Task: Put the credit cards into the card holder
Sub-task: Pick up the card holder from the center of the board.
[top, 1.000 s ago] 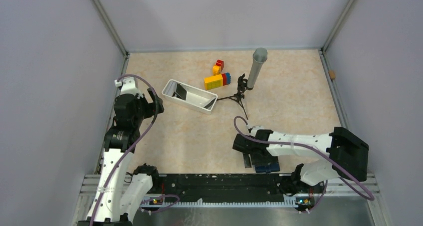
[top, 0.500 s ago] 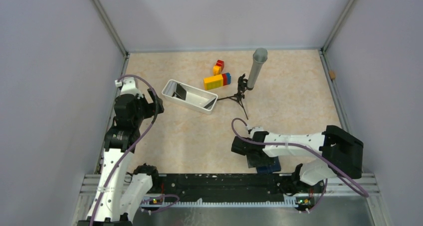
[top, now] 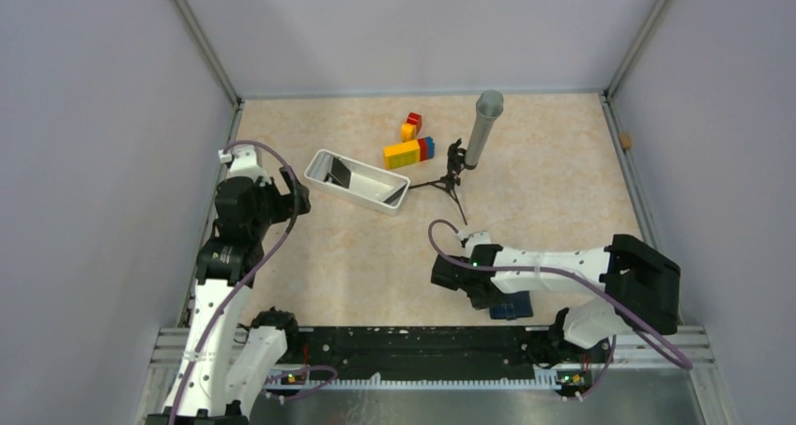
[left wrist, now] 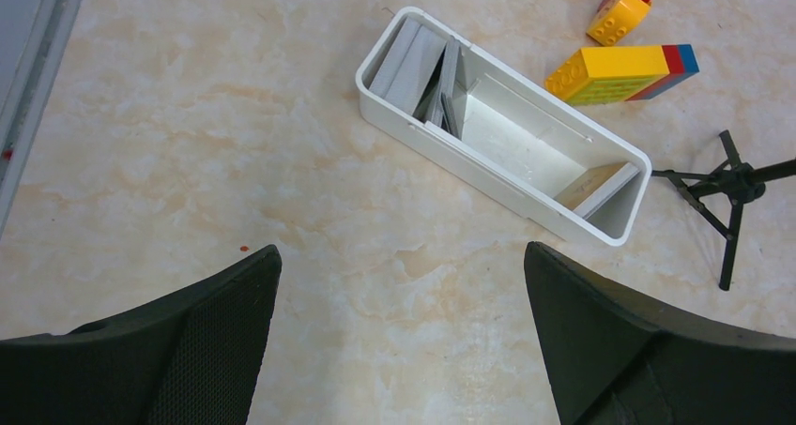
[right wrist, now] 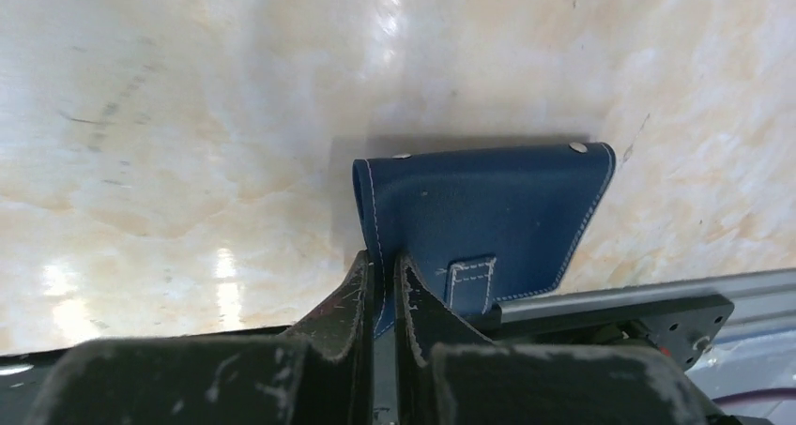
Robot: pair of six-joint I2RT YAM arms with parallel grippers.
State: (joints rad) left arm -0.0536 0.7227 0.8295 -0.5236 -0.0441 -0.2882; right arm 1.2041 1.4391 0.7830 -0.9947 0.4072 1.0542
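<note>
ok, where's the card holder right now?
Top view: the card holder is at the table's near edge, right side, just ahead of the black rail, its folded edge pinched in the right gripper.

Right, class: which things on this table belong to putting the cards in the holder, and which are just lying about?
Job: cards, lying in the white tray; blue holder.
Lying about: toy bricks; microphone on its tripod.
</note>
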